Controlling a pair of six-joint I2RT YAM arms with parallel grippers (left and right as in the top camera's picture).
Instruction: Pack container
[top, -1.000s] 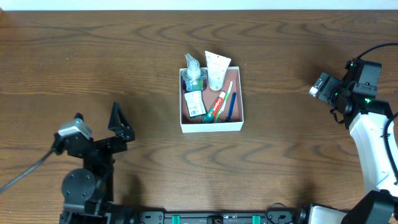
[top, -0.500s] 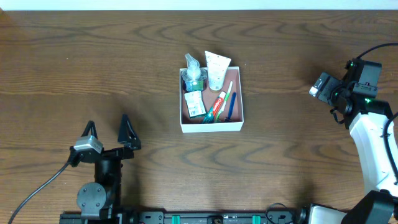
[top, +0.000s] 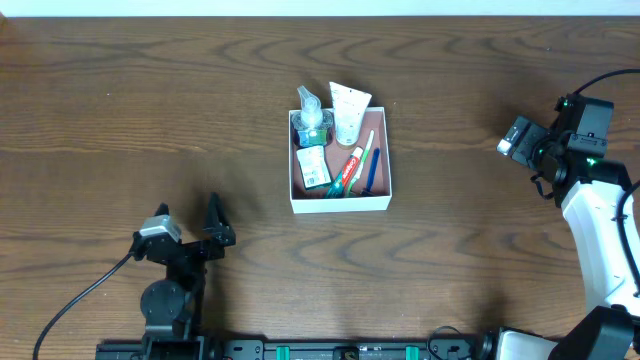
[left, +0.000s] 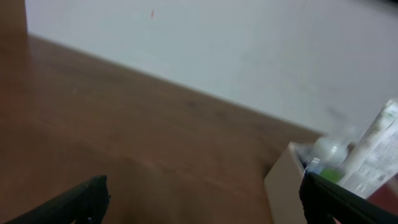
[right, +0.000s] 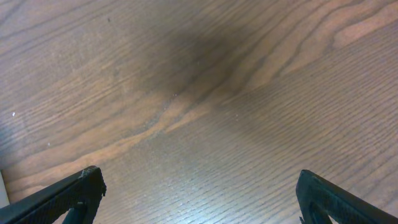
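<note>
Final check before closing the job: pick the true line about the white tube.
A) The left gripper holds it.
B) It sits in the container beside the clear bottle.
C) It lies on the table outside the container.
B: the overhead view shows the white tube inside the container, next to the clear bottle; the left gripper is open and empty.

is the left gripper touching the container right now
Apart. The overhead view shows the open left gripper near the front edge of the table, with bare wood between it and the container.
</note>
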